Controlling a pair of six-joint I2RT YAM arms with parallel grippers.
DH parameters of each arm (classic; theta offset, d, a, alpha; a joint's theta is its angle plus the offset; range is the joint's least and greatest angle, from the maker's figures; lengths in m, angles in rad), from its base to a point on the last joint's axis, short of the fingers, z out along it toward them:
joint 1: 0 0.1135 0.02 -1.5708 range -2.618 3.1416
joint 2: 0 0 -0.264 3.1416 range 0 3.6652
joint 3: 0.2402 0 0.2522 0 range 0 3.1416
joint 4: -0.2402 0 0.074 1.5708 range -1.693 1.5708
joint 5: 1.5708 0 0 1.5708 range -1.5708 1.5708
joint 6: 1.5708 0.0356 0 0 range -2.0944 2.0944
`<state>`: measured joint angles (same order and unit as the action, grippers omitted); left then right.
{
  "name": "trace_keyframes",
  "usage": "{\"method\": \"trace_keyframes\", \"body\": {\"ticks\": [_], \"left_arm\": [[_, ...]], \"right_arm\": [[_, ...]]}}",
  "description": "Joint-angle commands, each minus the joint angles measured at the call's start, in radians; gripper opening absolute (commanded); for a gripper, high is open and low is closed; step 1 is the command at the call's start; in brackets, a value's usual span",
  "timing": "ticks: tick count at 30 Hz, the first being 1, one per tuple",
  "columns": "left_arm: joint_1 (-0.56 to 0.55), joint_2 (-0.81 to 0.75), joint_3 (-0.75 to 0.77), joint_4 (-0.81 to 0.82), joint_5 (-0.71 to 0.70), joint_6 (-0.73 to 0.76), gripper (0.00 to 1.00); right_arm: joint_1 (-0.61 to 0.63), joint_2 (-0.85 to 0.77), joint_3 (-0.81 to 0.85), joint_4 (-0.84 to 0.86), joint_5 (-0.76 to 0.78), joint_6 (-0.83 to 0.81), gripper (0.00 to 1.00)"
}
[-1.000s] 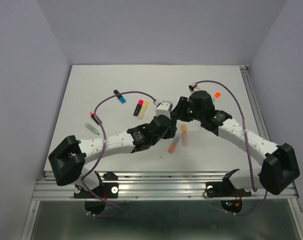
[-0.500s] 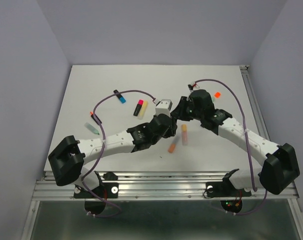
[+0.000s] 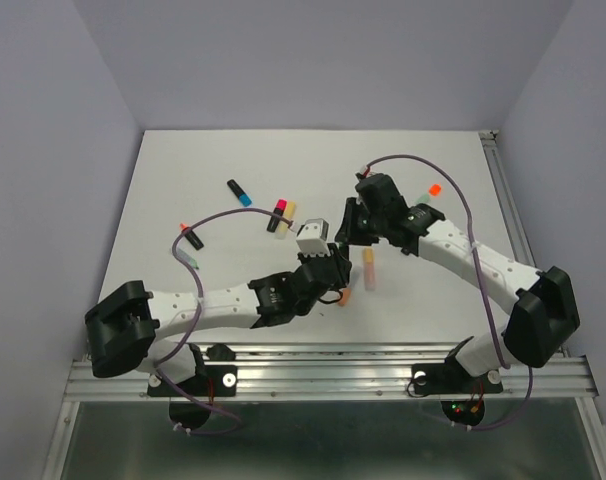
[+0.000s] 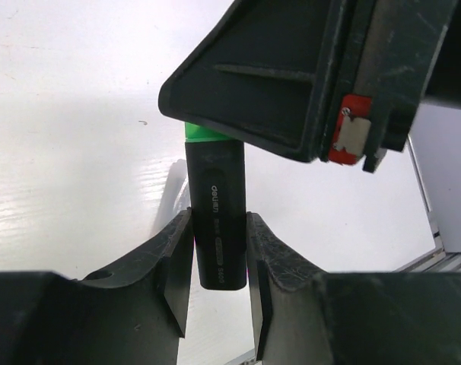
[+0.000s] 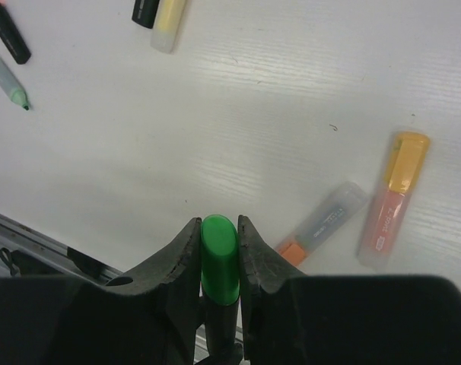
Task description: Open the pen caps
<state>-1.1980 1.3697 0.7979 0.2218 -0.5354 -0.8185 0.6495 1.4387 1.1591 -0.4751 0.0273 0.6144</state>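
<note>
Nearest the front edge of the bench [image 3: 183, 180], the left arm [image 3: 213, 298] reaches inward to the centre. The left jaws are clenched on a black pen body [image 4: 217, 228], one finger on each side.

Just beside this grip lie two highlighters, near each other but apart:
- a clear one with an orange end [image 5: 322, 224]
- a pale pink one with an orange-yellow cap [image 5: 390, 205]

The green pen cap [image 5: 219, 258] sits on the end of the black body that protrudes from the left jaws. The right jaws are clamped on this cap from both sides. The right arm [image 3: 463, 255] enters from the right.

Farther back lie a pink-capped and a pale yellow highlighter side by side [image 3: 280, 214], then a blue-capped pen [image 3: 240, 192]. A small orange piece [image 3: 435, 188] lies against a pale green one, too small to identify.
</note>
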Motion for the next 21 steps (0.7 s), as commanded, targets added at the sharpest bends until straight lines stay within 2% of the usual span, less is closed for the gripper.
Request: {"method": "trace_keyframes", "body": {"ticks": [1, 12, 16, 17, 18, 20, 21], "left_arm": [[-0.159, -0.003, -0.028, -0.119, 0.143, -0.074, 0.00], [-0.192, 0.020, -0.040, -0.136, 0.124, -0.119, 0.00], [-0.177, 0.002, 0.003, -0.220, 0.078, -0.145, 0.00], [-0.166, 0.002, 0.038, -0.255, 0.080, -0.145, 0.26], [-0.157, -0.003, 0.052, -0.278, 0.071, -0.139, 0.40], [-0.132, -0.017, 0.073, -0.303, 0.046, -0.104, 0.66], [-0.124, -0.041, 0.076, -0.296, 0.049, -0.066, 0.69]], "right_arm": [[-0.094, 0.054, 0.200, 0.262, 0.356, -0.067, 0.01], [-0.191, 0.031, 0.182, 0.303, 0.293, -0.067, 0.01], [-0.191, -0.012, 0.136, 0.315, 0.162, -0.093, 0.01], [-0.191, -0.027, 0.107, 0.320, 0.137, -0.094, 0.01], [-0.191, -0.041, 0.088, 0.328, 0.108, -0.096, 0.01], [-0.191, -0.093, 0.033, 0.345, 0.034, -0.090, 0.01], [-0.192, -0.109, 0.021, 0.348, 0.011, -0.084, 0.01]]}}
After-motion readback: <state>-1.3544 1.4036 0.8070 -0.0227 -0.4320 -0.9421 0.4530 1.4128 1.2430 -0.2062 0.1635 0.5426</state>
